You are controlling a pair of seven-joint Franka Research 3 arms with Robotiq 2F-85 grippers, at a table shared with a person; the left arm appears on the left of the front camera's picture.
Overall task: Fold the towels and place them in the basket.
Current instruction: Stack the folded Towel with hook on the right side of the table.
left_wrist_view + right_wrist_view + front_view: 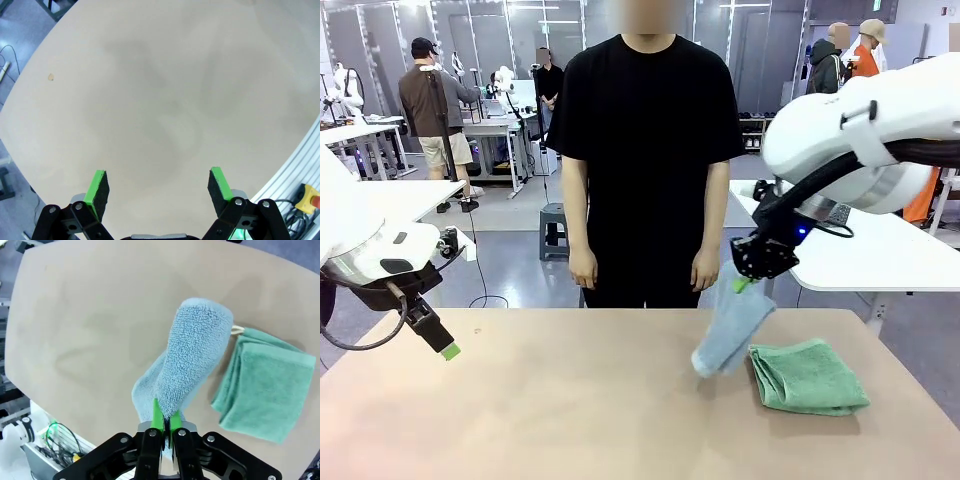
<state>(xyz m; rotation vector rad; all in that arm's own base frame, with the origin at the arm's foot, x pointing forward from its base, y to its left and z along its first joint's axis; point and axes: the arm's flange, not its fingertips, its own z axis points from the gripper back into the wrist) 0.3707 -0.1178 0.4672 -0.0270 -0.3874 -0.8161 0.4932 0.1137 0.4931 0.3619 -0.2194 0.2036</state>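
Observation:
My right gripper (pixel 744 284) is shut on the top edge of a pale blue towel (pixel 729 333), which hangs folded from it above the table's right side. In the right wrist view that blue towel (pixel 190 365) dangles from my right gripper (pixel 164 419) with its lower end near the tabletop. A mint green towel (pixel 807 375) lies folded on the table just right of it, and the green towel (pixel 265 385) has a small loop at one corner. My left gripper (pixel 444 346) hovers open over the left side; in the left wrist view my left gripper (pixel 159 186) has bare table between its fingers. The basket is out of view.
A person in a black shirt (pixel 645 150) stands at the far edge of the tan table (pixel 570 400), hands at their sides. White tables stand behind on both sides.

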